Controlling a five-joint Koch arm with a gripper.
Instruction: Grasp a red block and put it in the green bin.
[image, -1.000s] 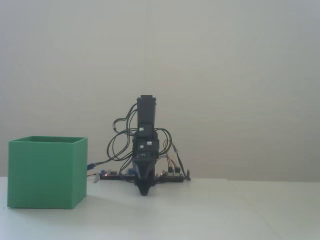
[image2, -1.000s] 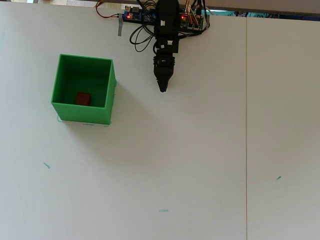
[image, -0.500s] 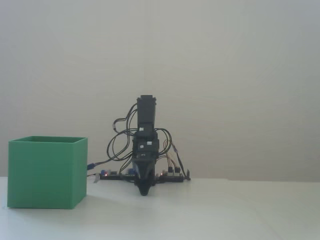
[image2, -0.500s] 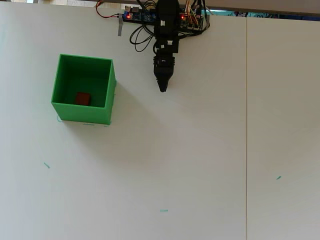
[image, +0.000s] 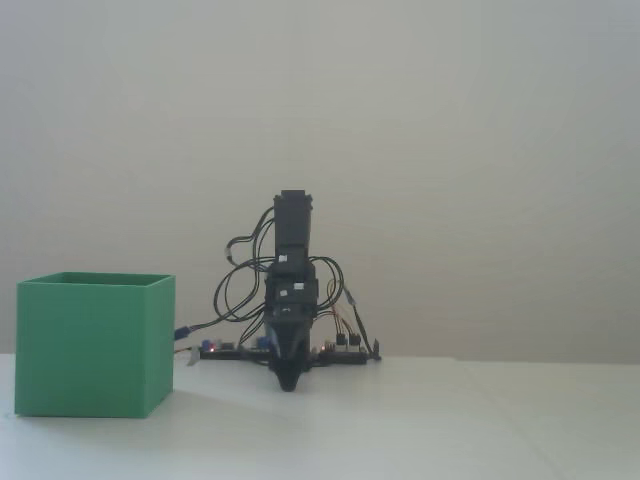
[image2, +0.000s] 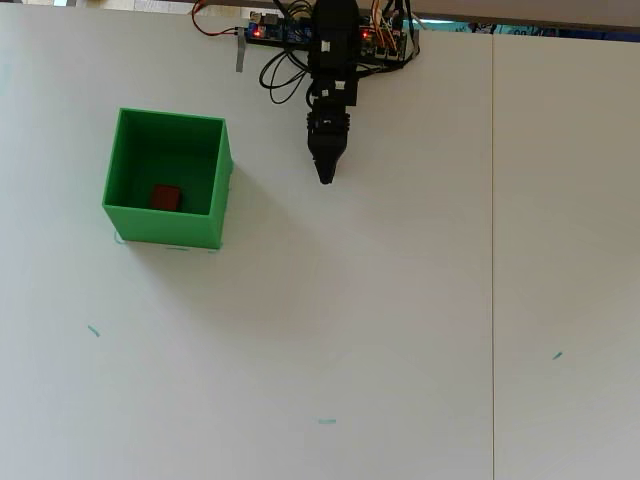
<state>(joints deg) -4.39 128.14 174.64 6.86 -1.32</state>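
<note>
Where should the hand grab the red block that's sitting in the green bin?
Probably from straight above, fingers across its narrower sides: the red block lies on the floor of the green bin, near the front wall in the overhead view, and the walls block any sideways approach.

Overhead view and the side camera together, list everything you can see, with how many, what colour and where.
green bin: one, green, open-topped, on the table's left part in the overhead view, left of the arm.
red block: one, red, inside the green bin on its floor, toward the near wall; hidden by the wall in the fixed view.
table: one, white, with a few small teal marks.
circuit board: one, with lit red lights and loose wires, at the arm's base along the far edge.
arm: one, black, folded at the far edge.
tool: one, black, tip pointing down beside the bin; holds nothing, jaws look closed.
</note>
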